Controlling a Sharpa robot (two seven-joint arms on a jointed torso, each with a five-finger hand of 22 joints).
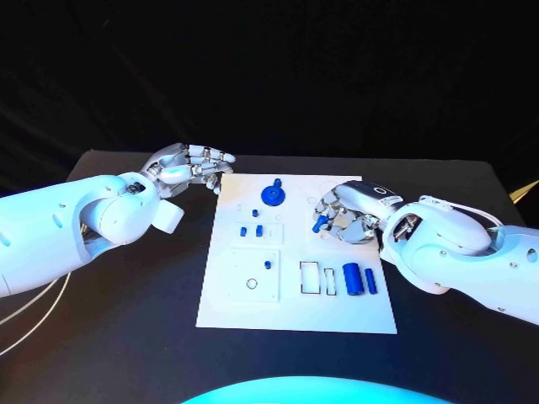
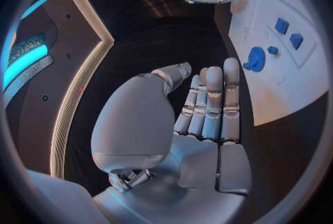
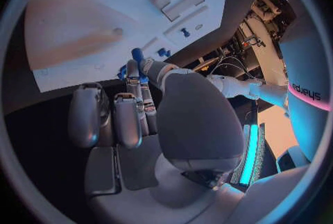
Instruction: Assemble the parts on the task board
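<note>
1. Plainly, the peg (image 1: 322, 221) is a small blue piece, hard and probably light; it looks smooth enough to twist or slip in a pinch. I would hold it across its middle, with the free end left bare for seating.
2. The right hand (image 1: 347, 213) already pinches it between thumb and fingertip, above the board (image 1: 296, 316) near its right edge, about level with the board's upper half. In the right wrist view the peg (image 3: 136, 57) sticks out past the fingertips, toward the board (image 3: 76, 35).
3. The right arm comes in low from the table's right side, palm turned toward the board, the other fingers curled loosely beside the pinch.
4. The left hand (image 1: 194, 167) sits just off the board's far left corner, over bare table (image 1: 124, 337). It holds nothing; in the left wrist view its fingers (image 2: 211, 103) lie straight and close together, thumb alongside.
5. Other blue parts remain on the board: a round knob (image 1: 271, 195) near the far edge and two cylinders (image 1: 358, 279) toward the near right corner.
</note>
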